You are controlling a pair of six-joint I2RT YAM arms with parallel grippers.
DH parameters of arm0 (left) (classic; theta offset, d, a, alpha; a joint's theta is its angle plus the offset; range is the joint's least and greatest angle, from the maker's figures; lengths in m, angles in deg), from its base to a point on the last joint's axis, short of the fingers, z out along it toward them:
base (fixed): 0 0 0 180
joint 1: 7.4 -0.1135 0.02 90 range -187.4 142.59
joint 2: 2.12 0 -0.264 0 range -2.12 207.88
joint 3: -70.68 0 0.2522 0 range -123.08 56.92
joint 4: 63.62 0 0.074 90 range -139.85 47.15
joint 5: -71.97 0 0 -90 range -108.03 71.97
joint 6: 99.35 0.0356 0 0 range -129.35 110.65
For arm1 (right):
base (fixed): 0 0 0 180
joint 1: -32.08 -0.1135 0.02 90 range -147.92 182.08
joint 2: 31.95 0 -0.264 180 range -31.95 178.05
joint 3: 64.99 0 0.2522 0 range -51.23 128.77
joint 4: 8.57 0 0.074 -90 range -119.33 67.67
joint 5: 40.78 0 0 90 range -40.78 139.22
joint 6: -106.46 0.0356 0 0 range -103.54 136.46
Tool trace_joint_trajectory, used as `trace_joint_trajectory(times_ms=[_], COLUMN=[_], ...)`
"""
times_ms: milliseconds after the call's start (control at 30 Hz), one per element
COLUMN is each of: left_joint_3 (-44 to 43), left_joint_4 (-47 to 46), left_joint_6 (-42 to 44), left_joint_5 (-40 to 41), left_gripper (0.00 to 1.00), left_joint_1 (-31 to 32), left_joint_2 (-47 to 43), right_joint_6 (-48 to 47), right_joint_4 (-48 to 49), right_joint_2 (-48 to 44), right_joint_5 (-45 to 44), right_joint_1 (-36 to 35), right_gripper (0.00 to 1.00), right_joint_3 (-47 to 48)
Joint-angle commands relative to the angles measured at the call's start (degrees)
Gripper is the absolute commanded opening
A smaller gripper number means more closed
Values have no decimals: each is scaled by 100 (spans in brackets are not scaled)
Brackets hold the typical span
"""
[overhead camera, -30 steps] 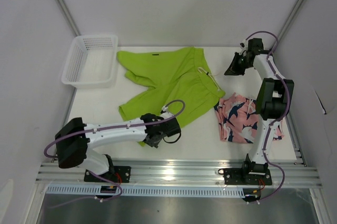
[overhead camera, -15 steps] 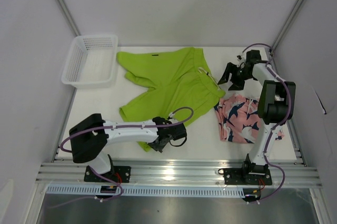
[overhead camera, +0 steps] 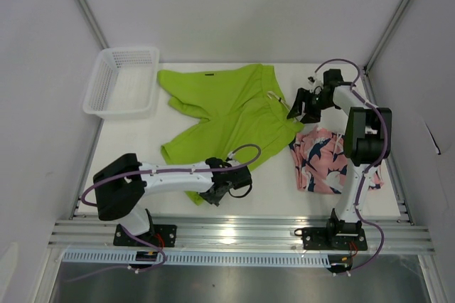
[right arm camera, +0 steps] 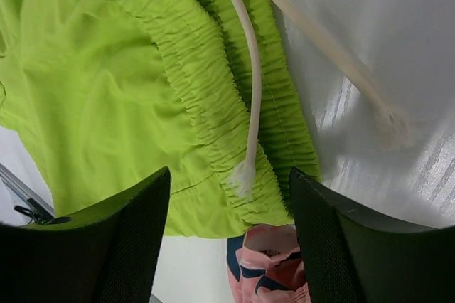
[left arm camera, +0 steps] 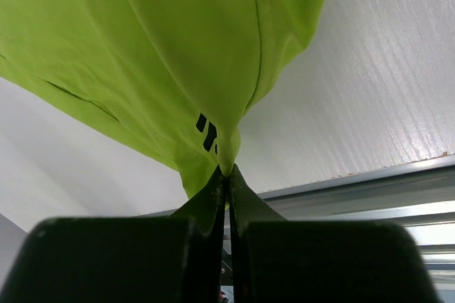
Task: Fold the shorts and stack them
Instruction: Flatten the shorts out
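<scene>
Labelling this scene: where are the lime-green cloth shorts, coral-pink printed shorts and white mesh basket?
lime-green cloth shorts (overhead camera: 231, 107), top view, centre.
coral-pink printed shorts (overhead camera: 320, 161), top view, centre.
white mesh basket (overhead camera: 94, 86), top view, left wall.

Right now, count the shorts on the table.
2. Green shorts spread mid-table, one corner in the left gripper; pink shorts bunched to their right. None appears hidden.

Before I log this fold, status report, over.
Left gripper shut on hem of lime-green shorts. Right gripper open over their drawstring. Coral-pink shorts alongside, not held.
</scene>
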Motion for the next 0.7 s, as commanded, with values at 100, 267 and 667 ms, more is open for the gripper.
trace_joint_trajectory(times_ms=[100,267,667], left_joint_3=[-108,-143,-90], left_joint_4=[96,140,122], left_joint_6=[127,162,171], left_joint_5=[-19,-19,-72], left_gripper=[0,0,0], left_joint_1=[-77,-95,-156], left_joint_2=[-141,-124,8], right_joint_6=[-323,-455,-701], right_joint_4=[-274,-335,-493], right_joint_2=[146,243,523], right_joint_5=[-56,479,1166], right_joint_1=[-27,-27,-62], right_gripper=[73,50,49], right_joint_3=[148,104,42])
